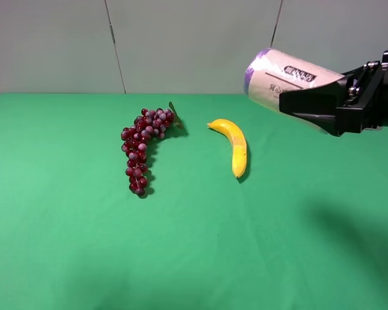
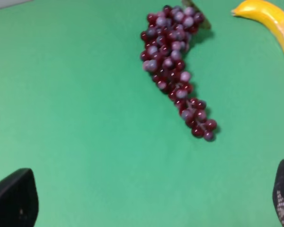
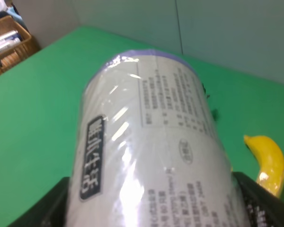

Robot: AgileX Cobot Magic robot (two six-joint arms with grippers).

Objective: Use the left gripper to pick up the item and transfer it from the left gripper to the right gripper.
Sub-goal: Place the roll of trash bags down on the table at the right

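Note:
The item (image 1: 281, 81), a whitish wrapped roll with a purple end and printed labels, is held in the air at the upper right of the exterior view. My right gripper (image 1: 310, 103) is shut on it, with a black finger on each side. In the right wrist view the item (image 3: 151, 137) fills the frame between the fingers (image 3: 267, 203). My left gripper (image 2: 149, 198) is open and empty above the green table. Only its fingertips (image 2: 14, 201) show, set wide apart. The left arm is out of the exterior view.
A dark red grape bunch (image 1: 144, 148) lies on the green table (image 1: 64, 226), left of centre, and shows in the left wrist view (image 2: 177, 66). A yellow banana (image 1: 233, 145) lies to its right. A wicker basket (image 3: 9, 40) stands beyond the table's edge.

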